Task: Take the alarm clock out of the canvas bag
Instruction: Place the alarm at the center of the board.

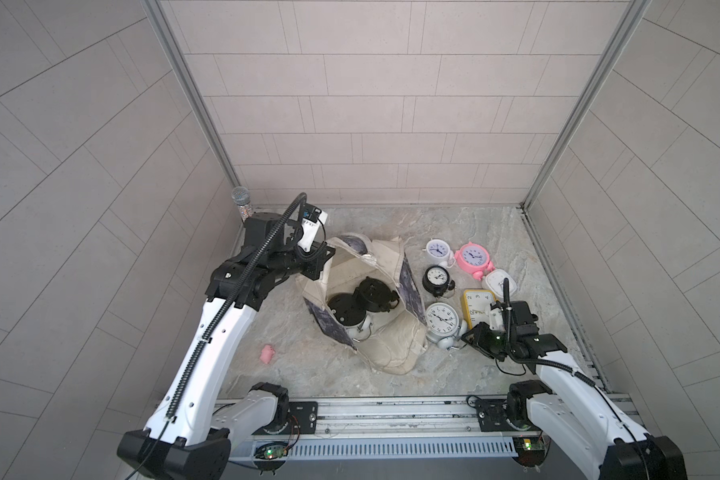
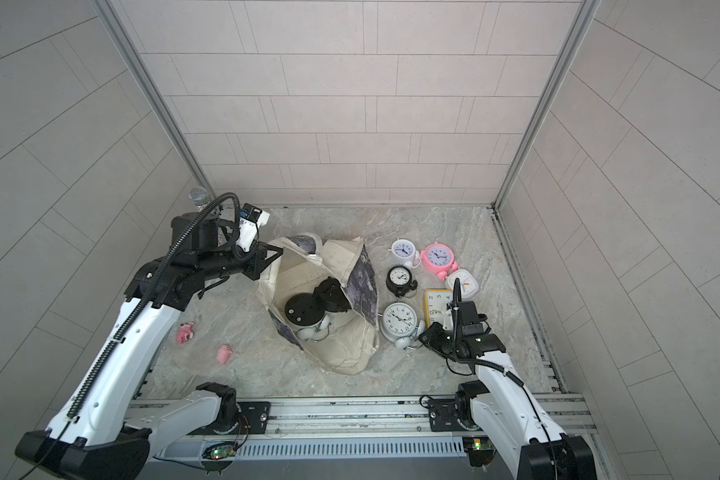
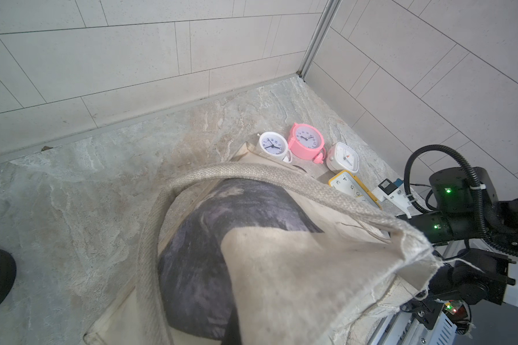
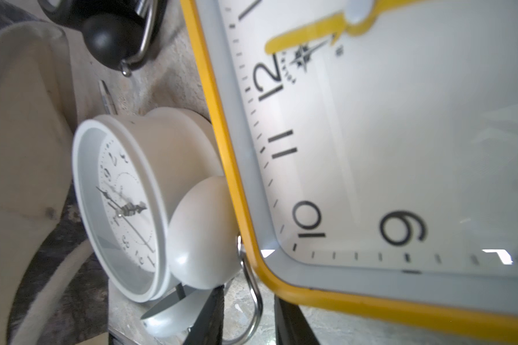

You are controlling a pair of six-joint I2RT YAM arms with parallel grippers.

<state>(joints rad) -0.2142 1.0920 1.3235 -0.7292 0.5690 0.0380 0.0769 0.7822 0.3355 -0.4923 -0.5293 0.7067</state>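
The cream canvas bag lies open mid-table, its dark print turned outward. Inside it, back up, are a black alarm clock and a white one with a black back. My left gripper is shut on the bag's far-left rim and holds the mouth up; cloth hides its tips in the left wrist view. My right gripper is open beside the bag. The wire handle of a white twin-bell alarm clock stands loose between its fingers.
A yellow square clock leans right against the white twin-bell clock. Behind them stand a black clock, a small white one, a pink one and a white square one. A pink toy lies front left.
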